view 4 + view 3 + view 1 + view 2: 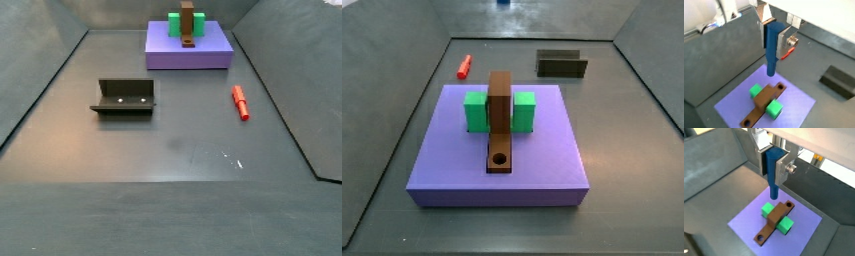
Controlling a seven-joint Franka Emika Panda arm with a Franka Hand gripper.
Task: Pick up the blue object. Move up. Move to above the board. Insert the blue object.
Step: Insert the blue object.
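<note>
My gripper point(773, 44) is shut on the blue object point(771, 52), a straight blue peg that hangs tip down between the silver fingers; both wrist views show it point(773, 178). It is high above the purple slab. The board point(764, 105) is a brown plank lying on the slab between two green blocks point(755, 90), with a round hole point(789, 205) near each end. In the two wrist views the peg's tip shows close to opposite ends of the board. The board also shows in both side views point(500, 118) point(189, 27). The gripper is out of both side views.
The purple slab point(502, 165) stands on the grey floor inside grey walls. A small red stick point(462, 66) lies on the floor beside it, also seen in a side view point(241, 101). The dark fixture point(563, 64) stands on the floor away from the slab point(124, 97).
</note>
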